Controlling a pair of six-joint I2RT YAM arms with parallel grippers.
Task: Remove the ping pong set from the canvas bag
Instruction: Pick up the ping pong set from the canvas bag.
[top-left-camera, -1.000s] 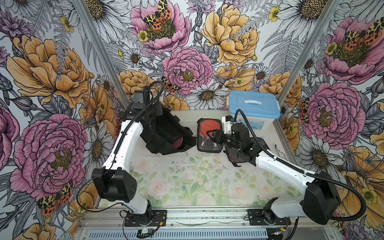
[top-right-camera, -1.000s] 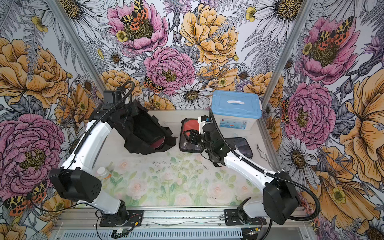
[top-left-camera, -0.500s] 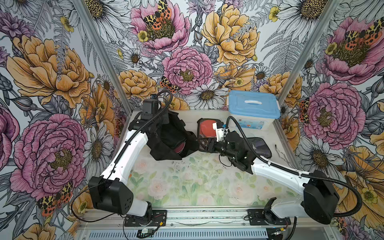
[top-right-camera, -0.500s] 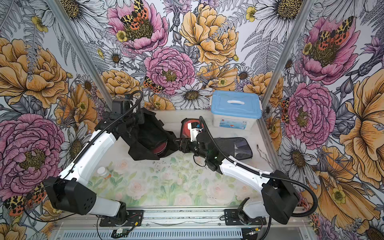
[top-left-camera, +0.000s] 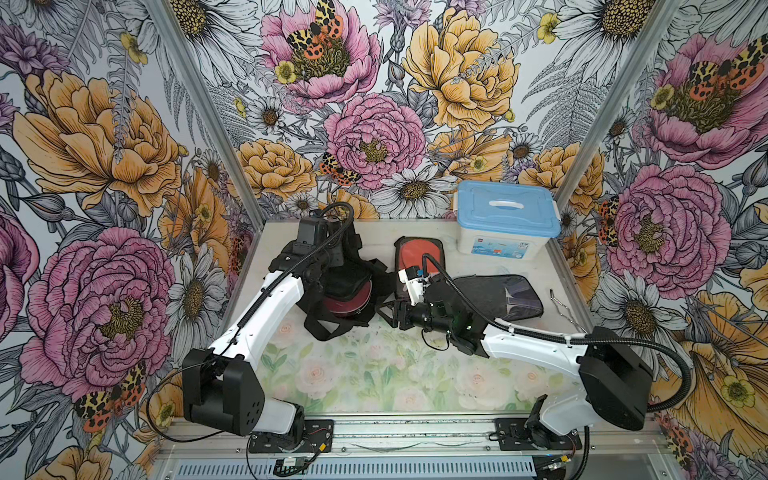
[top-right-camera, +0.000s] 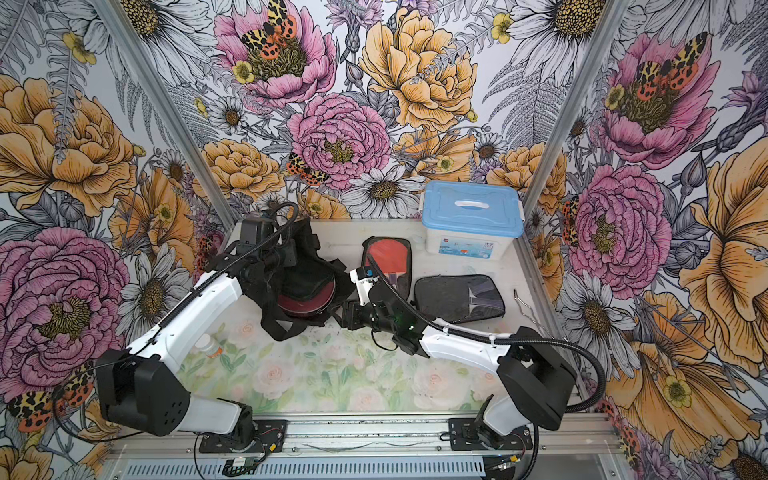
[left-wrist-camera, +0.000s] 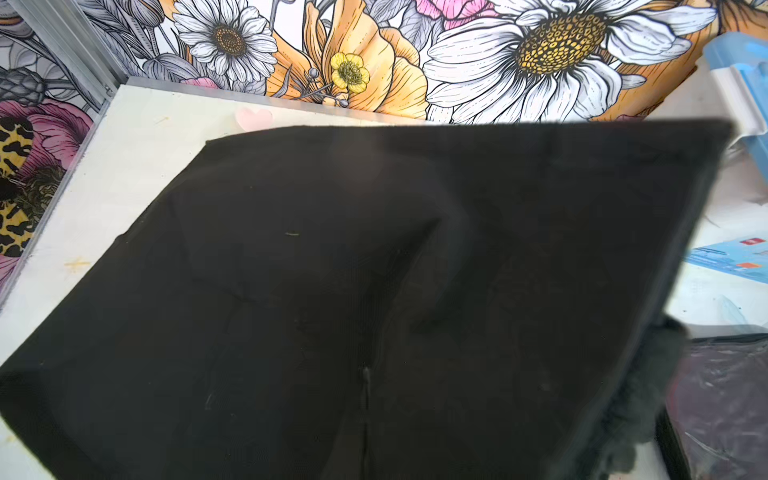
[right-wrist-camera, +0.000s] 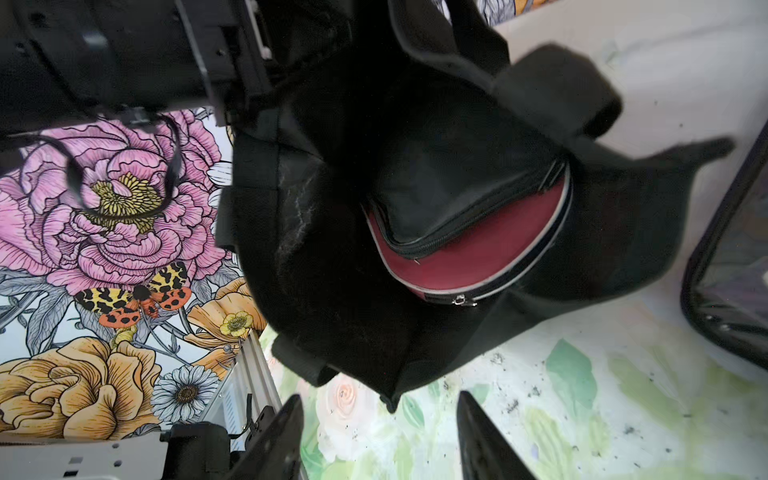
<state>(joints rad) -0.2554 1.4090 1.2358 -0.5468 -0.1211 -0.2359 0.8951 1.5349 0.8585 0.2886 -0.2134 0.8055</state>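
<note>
The left claw (right-wrist-camera: 257, 99), clamped on the canvas bag (right-wrist-camera: 332, 316), tips its mouth toward the open, empty right claw (right-wrist-camera: 380, 398), seemingly to expose the maroon cover (right-wrist-camera: 478, 257) inside.

Left arm (top-left-camera: 266, 311) stretches forward along the table's left side, the left gripper (top-left-camera: 327, 268) clamped on the canvas bag (top-left-camera: 372, 272) — jaws hidden in fabric. Right arm (top-left-camera: 532, 349) lies low, its right gripper (right-wrist-camera: 380, 397) pointing toward the left arm — jaws parted, empty.
</note>
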